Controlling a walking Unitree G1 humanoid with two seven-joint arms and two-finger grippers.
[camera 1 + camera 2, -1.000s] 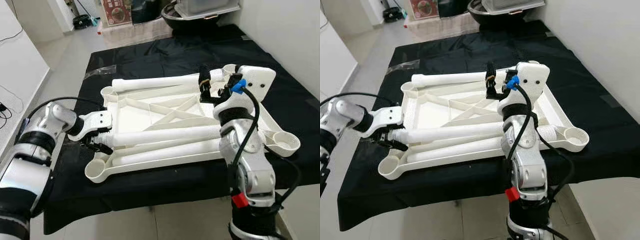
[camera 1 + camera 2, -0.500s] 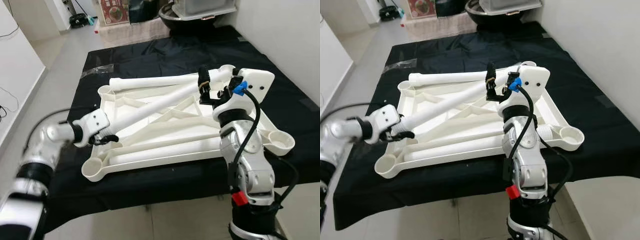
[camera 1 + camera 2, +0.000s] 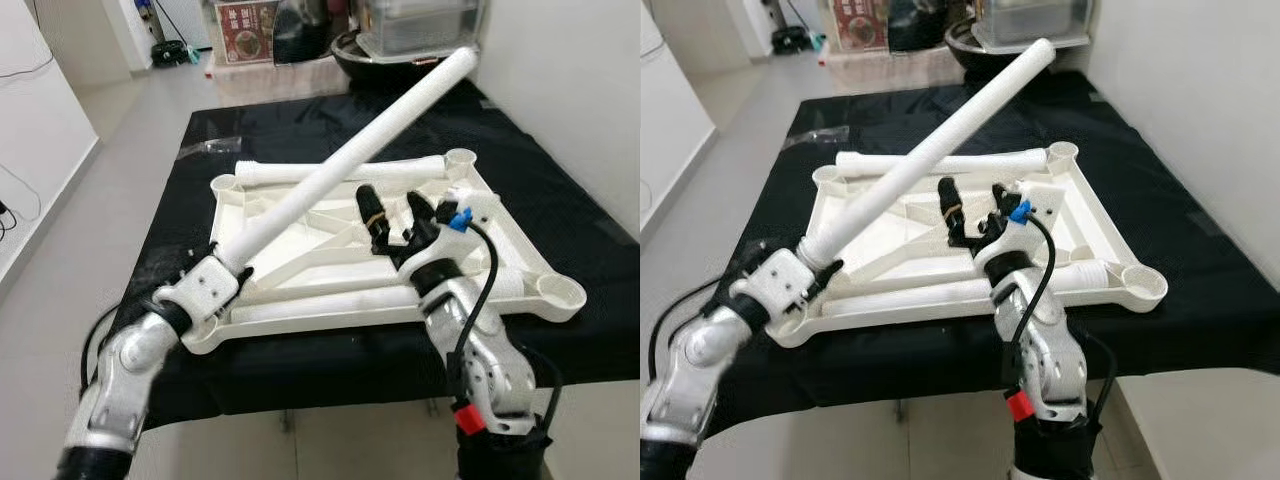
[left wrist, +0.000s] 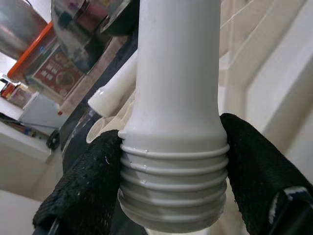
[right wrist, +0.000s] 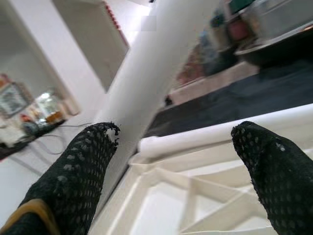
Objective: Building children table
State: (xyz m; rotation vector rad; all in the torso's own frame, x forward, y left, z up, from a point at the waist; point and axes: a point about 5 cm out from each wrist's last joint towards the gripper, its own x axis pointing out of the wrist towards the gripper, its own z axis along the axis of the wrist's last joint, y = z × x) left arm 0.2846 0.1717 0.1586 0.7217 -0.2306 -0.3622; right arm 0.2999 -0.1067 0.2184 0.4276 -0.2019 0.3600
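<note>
White tabletop frame (image 3: 470, 215) lies upside down on black-covered surface (image 3: 560, 190), w/ 4 round corner sockets. 3 white legs in view: 1 along frame's far edge (image 3: 300, 172), 1 along its near edge (image 3: 330, 305), 1 raised (image 3: 340, 165). Left gripper (image 4: 171, 196) jaws clenched on raised leg's threaded end, at frame's near-left corner; leg tilts up across frame toward far right. Right gripper (image 3: 393, 212) over frame's middle, jaws spread, holding nothing.
</note>
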